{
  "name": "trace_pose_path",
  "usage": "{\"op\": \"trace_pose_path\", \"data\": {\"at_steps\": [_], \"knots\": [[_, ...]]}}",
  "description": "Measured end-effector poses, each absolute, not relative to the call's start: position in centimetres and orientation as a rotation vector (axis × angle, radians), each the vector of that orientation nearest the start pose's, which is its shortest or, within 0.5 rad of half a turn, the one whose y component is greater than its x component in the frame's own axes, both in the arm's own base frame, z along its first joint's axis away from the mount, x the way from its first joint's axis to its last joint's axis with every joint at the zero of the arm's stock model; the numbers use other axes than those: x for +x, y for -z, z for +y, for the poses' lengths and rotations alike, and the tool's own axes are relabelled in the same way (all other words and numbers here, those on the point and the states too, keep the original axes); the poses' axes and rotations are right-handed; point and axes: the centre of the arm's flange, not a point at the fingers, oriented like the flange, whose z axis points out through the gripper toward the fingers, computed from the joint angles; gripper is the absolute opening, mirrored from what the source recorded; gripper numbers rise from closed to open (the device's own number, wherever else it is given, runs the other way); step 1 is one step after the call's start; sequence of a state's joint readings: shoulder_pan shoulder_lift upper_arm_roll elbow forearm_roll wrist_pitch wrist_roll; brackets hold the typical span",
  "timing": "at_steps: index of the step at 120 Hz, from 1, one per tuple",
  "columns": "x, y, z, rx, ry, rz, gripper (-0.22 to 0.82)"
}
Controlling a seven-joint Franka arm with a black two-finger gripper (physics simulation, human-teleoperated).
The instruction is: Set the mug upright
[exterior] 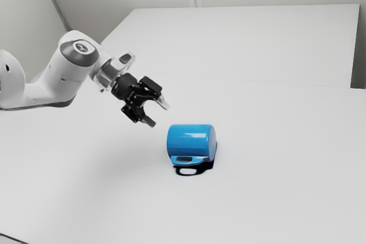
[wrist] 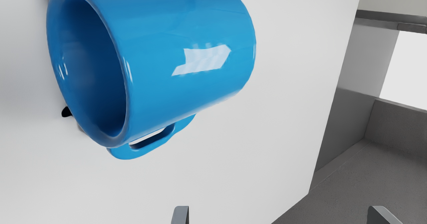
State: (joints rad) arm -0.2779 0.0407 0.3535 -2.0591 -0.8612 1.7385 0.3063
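A blue mug [exterior: 190, 140] lies on its side on a white bench [exterior: 274, 187], well in from the edge and corner seen in the wrist view, its mouth open sideways. Near it, raised above the bench, a black pincer [exterior: 159, 114] is spread wide, empty and apart from the mug. The righting looks undone: what remains is to grasp the mug, turn it onto its base and release it.
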Motion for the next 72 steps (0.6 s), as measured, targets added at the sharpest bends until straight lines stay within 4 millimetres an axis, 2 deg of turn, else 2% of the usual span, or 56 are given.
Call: {"op": "trace_pose_path", "data": {"at_steps": [8,27,47,72], "knots": [[53.7,-41.0,-2.5,2.269,0.21,0.14,0.58],[54.7,-40.3,0.3,2.25,0.131,0.252,0.58],[55.4,-37.4,-0.4,2.243,0.144,0.298,0.58],[55.3,-35.4,-0.6,2.233,0.157,0.313,0.58]]}}
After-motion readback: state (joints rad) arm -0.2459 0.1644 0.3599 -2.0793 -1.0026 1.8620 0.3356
